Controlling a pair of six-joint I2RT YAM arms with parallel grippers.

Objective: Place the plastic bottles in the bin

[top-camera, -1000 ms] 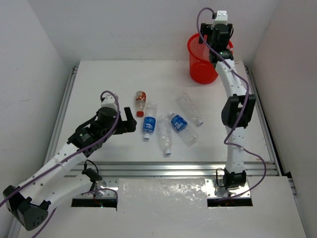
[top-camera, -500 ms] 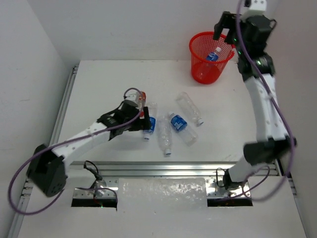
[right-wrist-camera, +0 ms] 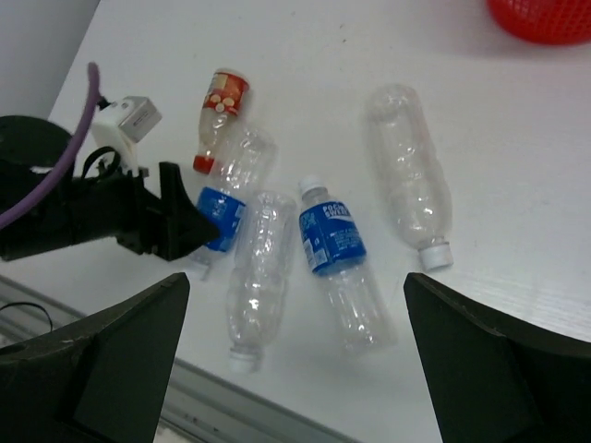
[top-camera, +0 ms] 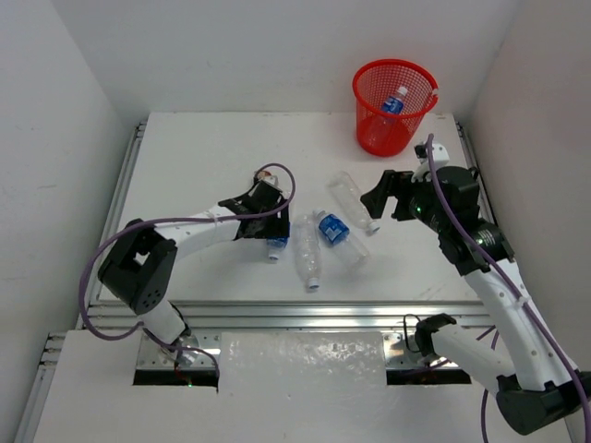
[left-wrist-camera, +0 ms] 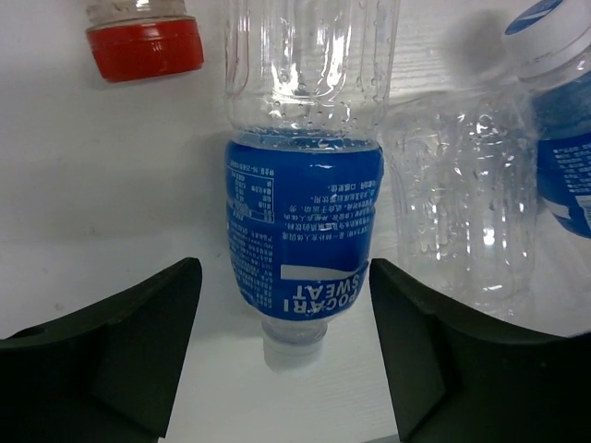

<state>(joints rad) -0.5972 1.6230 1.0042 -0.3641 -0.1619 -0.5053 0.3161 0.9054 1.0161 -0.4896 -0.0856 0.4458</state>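
A blue-labelled bottle (left-wrist-camera: 300, 231) lies on the white table, cap toward the camera. My left gripper (left-wrist-camera: 284, 272) straddles its neck end, jaws narrowed but open, with a gap on the left side. In the top view the left gripper (top-camera: 271, 233) sits over that bottle (top-camera: 276, 238). Beside it lie a red-capped bottle (right-wrist-camera: 220, 115), a plain bottle (right-wrist-camera: 254, 277), a second blue-labelled bottle (right-wrist-camera: 332, 240) and another plain bottle (right-wrist-camera: 409, 175). My right gripper (right-wrist-camera: 295, 281) hovers wide open above them, holding nothing; from above the right gripper (top-camera: 383, 198) is near the far plain bottle (top-camera: 349, 198). The red bin (top-camera: 369, 115) stands at the back right with a blue-labelled bottle (top-camera: 395, 100) inside.
An aluminium rail (top-camera: 305, 314) runs along the table's near edge, and another rail (top-camera: 120, 203) borders the left side. White walls close in on the left, back and right. The bin's base (right-wrist-camera: 545, 18) shows at the top right of the right wrist view.
My left arm reached right onto the blue-labelled bottle and its jaws narrowed around it. My right arm swung from above the bin down over the table, still open; a bottle now lies in the bin.
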